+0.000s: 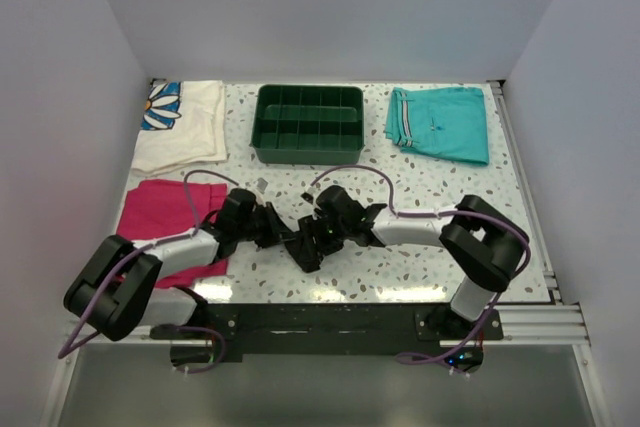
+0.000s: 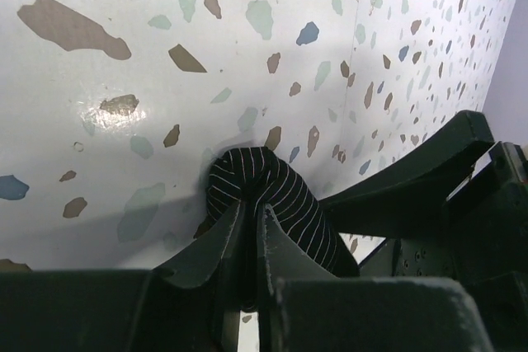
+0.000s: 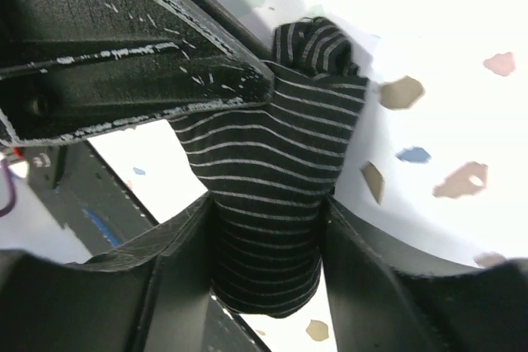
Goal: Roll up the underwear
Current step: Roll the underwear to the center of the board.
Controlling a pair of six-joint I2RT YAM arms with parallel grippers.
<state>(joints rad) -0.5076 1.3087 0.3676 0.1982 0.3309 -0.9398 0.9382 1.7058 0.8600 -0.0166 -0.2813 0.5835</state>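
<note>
The underwear (image 1: pixel 304 245) is a tight black roll with fine white stripes, lying on the speckled table between the two arms. My left gripper (image 1: pixel 272 227) holds its left end. In the left wrist view this gripper (image 2: pixel 252 206) has its jaws nearly together, pinching a fold of the underwear (image 2: pixel 289 204). My right gripper (image 1: pixel 328 231) is opening around the right end. In the right wrist view this gripper (image 3: pixel 268 204) has the underwear (image 3: pixel 280 146) loosely between its half-open jaws, with the left gripper's finger (image 3: pixel 124 47) above. No orange tag or hem shows.
A green divided tray (image 1: pixel 308 152) stands at the back centre. Teal shorts (image 1: pixel 440 122) lie at the back right. A white floral cloth (image 1: pixel 185 122) lies at the back left, and a magenta folded cloth (image 1: pixel 160 209) lies in front of it beside the left arm.
</note>
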